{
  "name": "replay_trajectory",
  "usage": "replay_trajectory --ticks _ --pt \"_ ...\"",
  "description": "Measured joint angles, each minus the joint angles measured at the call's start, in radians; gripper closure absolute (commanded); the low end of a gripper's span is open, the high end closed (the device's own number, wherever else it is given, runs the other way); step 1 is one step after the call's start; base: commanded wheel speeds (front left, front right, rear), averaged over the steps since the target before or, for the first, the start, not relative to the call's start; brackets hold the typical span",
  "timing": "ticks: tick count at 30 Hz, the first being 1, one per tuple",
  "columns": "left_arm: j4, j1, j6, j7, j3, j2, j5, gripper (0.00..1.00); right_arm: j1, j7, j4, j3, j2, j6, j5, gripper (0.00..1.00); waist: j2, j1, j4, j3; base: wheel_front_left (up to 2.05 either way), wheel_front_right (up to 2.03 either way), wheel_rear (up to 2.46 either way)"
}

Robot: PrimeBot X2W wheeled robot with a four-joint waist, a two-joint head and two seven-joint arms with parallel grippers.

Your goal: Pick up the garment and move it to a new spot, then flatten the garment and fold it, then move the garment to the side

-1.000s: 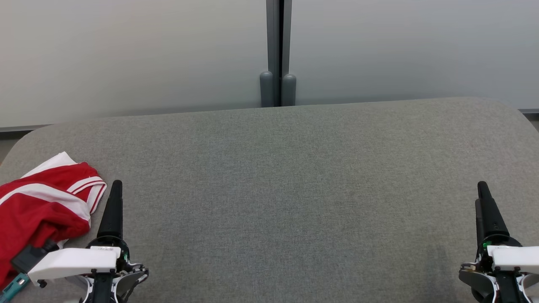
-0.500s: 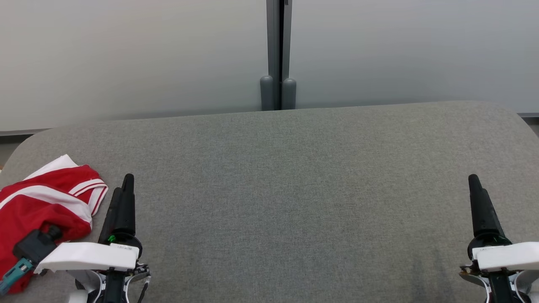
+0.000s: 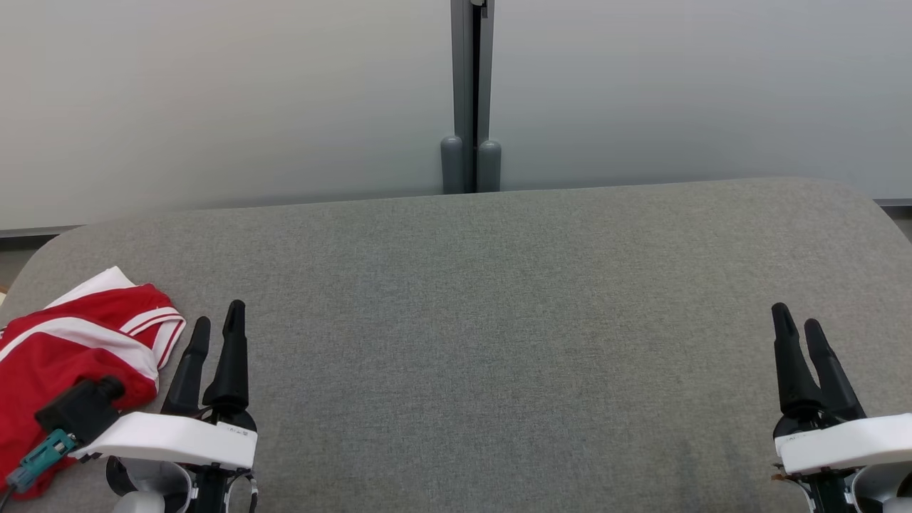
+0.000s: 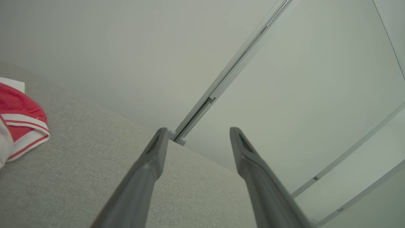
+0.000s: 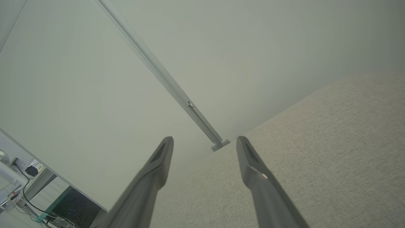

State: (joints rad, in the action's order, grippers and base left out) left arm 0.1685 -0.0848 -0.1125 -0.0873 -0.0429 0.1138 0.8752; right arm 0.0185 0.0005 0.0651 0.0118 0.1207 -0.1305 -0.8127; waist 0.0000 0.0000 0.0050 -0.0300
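A red garment with white stripes (image 3: 68, 349) lies crumpled at the left end of the grey fabric table (image 3: 499, 320); its striped hem shows at the left edge of the left wrist view as the garment (image 4: 22, 126). My left gripper (image 3: 217, 320) hovers open just right of it, nothing between its fingers (image 4: 148, 171). Far right, my right gripper (image 3: 798, 324) is open and empty over bare cloth, its fingers (image 5: 253, 171) apart in the right wrist view.
Pale partition panels with a grey post (image 3: 470, 92) stand behind the table's far edge. The table's rounded corners fall away at left and right. A cluttered work area with cables (image 5: 28, 196) shows beyond the panel.
Both grippers have rolled so their two fingers now show side by side, and both moved slightly inward. The camera tilted a little, shifting the scene down. The garment lies as before.
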Motion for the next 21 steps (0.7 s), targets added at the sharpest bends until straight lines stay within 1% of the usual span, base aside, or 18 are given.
replay_trajectory --ticks 9,21 --pt "0.003 0.012 0.001 -0.028 -0.023 0.013 -0.136 0.0 -0.019 -0.01 -0.011 -0.014 0.005 0.0 0.126 0.0 0.0 0.0 0.003 -0.008 0.0 0.0 0.0" --pt "0.019 0.021 0.009 -0.058 -0.042 0.023 -0.282 0.0 -0.042 -0.02 -0.02 -0.027 0.006 0.0 0.272 0.0 0.0 0.0 0.006 -0.022 0.0 0.0 0.0"
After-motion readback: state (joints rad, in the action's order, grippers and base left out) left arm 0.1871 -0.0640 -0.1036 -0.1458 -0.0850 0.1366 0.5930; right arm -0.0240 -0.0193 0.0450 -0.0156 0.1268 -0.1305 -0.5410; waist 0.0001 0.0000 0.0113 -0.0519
